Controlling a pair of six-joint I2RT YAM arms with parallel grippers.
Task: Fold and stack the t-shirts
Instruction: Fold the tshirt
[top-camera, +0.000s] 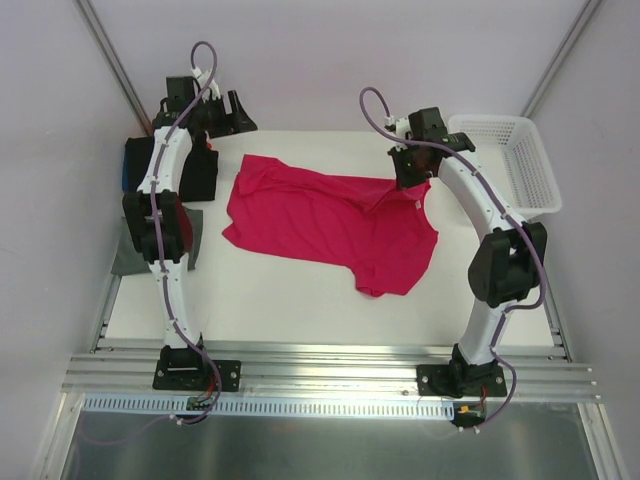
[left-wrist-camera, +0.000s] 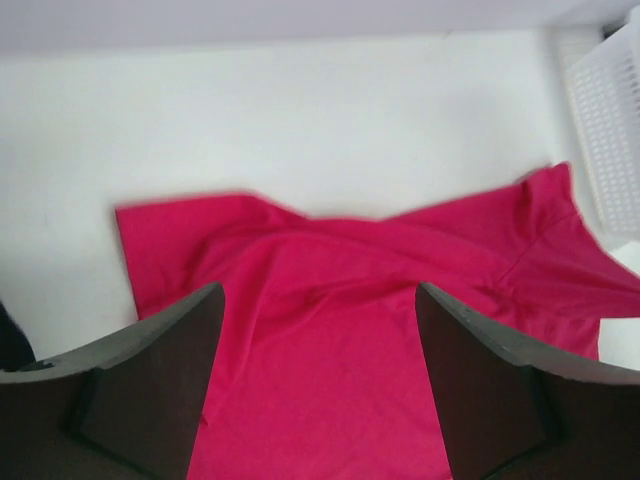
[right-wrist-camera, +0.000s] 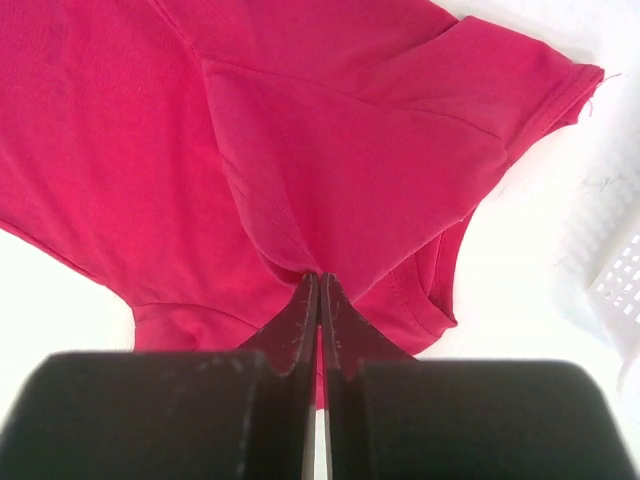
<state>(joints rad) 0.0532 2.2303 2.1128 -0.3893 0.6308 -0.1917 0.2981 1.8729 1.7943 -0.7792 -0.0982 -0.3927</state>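
Note:
A crimson-pink t-shirt (top-camera: 325, 220) lies spread and rumpled on the white table, one sleeve toward the near right. My right gripper (top-camera: 408, 183) is shut on a raised fold of that t-shirt (right-wrist-camera: 330, 160) near its far right edge; in the right wrist view the fingertips (right-wrist-camera: 320, 285) pinch the cloth together. My left gripper (top-camera: 228, 118) hangs at the far left, near the shirt's left end. Its jaws stand wide open (left-wrist-camera: 320, 290) with nothing between them, and the pink cloth (left-wrist-camera: 330, 340) lies below. Folded t-shirts sit at the left edge: blue (top-camera: 132, 165), black (top-camera: 203, 178), grey (top-camera: 128, 257).
A white mesh basket (top-camera: 510, 160) stands at the far right of the table, close to the right arm; it also shows as the basket (left-wrist-camera: 610, 130) in the left wrist view and the basket (right-wrist-camera: 620, 290) in the right. The left arm partly hides the folded pile.

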